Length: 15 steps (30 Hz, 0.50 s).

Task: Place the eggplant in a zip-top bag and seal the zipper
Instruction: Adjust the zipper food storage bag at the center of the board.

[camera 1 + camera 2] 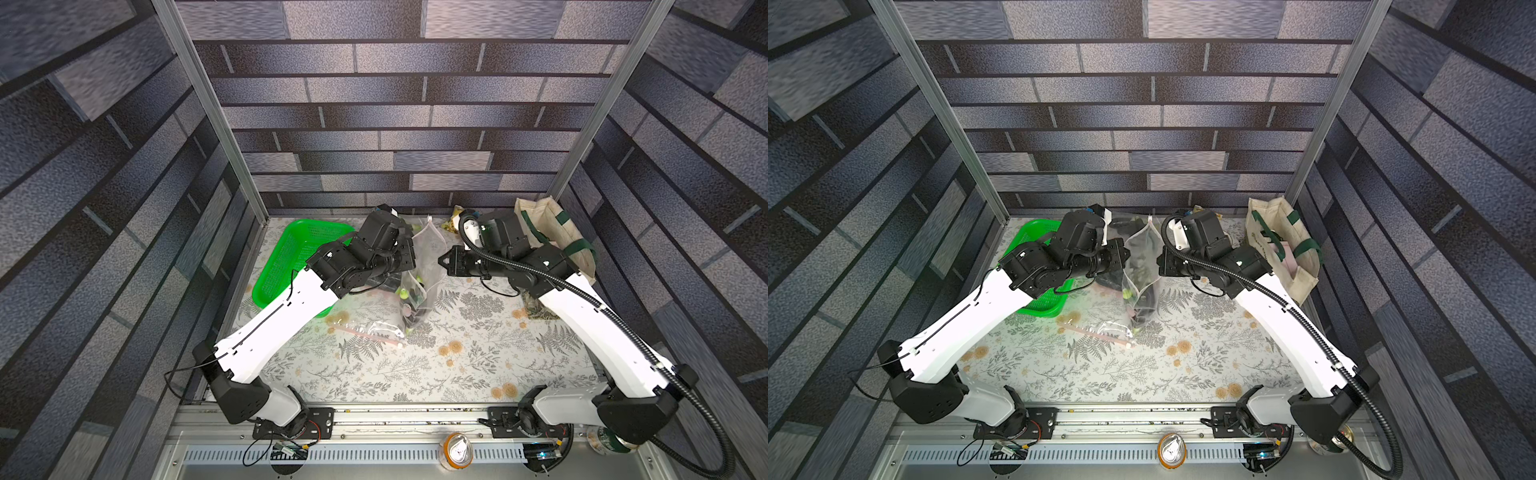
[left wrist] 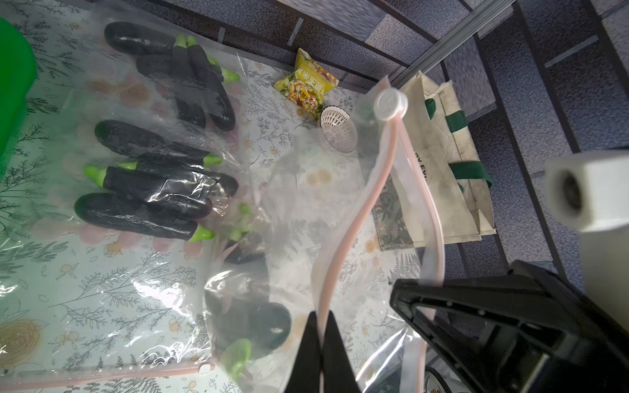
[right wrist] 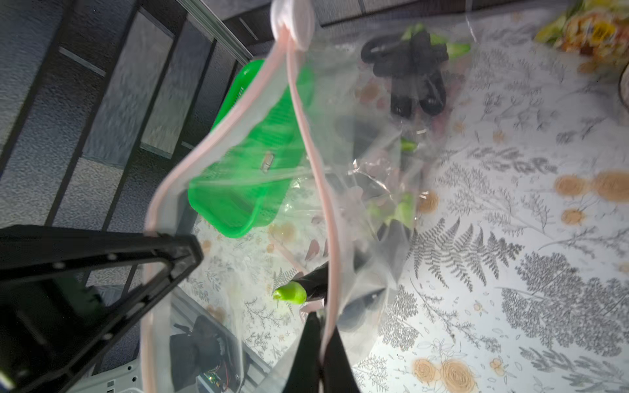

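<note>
The left pincer [image 2: 320,343] was clamped on one lip of the zip-top bag [image 1: 430,249], the right pincer [image 3: 321,343] on the opposite lip, with eggplant [image 2: 272,321] hung inside below both. The slick film could be pulled free by that weight, and the bag dropped

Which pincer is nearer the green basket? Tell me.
Left. The left pincer clamps the zip-top bag rim on the green basket side; the right pincer clamps the opposite rim, farther off.

Overhead stereo pair; wrist views close on bag [image 2: 289,258]
</note>
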Motion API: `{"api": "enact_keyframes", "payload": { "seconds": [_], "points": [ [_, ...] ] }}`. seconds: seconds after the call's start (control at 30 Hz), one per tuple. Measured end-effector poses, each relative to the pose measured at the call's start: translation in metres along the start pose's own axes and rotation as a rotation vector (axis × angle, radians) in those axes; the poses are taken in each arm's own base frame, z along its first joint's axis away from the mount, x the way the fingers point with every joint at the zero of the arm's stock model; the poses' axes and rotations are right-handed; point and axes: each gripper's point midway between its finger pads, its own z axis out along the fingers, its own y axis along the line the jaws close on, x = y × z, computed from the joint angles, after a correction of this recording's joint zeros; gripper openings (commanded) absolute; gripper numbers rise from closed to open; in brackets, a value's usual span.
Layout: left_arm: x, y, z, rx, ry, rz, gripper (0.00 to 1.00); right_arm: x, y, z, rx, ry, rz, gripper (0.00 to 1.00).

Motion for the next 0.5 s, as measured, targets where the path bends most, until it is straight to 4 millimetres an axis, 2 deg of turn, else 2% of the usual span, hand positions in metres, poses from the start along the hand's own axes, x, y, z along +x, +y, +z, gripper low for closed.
{"api": "enact_keyframes", "payload": {
  "seconds": [0.1, 0.17, 0.3, 0.37, 0.4, 0.43, 0.5],
  "points": [
    [-0.007, -0.005, -0.009, 0.02, -0.027, -0.002, 0.03, -0.023, 0.018, -0.031, -0.053, -0.107, -0.039, 0.0],
    [-0.005, -0.003, -0.008, 0.02, -0.031, -0.003, 0.03, -0.02, 0.018, -0.036, -0.068, -0.129, -0.039, 0.0],
    [0.013, 0.014, 0.008, -0.006, 0.006, -0.025, 0.1, 0.017, -0.002, -0.005, -0.056, -0.032, 0.023, 0.0],
    [0.023, 0.02, 0.017, -0.017, 0.037, -0.037, 0.16, 0.035, -0.014, 0.022, -0.025, 0.048, 0.053, 0.0],
    [0.024, 0.021, 0.018, -0.018, 0.042, -0.041, 0.23, 0.04, -0.019, 0.03, -0.013, 0.073, 0.059, 0.0],
    [0.023, 0.02, 0.019, -0.011, 0.04, -0.042, 0.36, 0.043, -0.022, 0.037, 0.0, 0.094, 0.063, 0.0],
    [0.017, 0.018, 0.017, 0.002, 0.028, -0.037, 0.52, 0.045, -0.023, 0.04, 0.005, 0.104, 0.049, 0.0]
  ]
}}
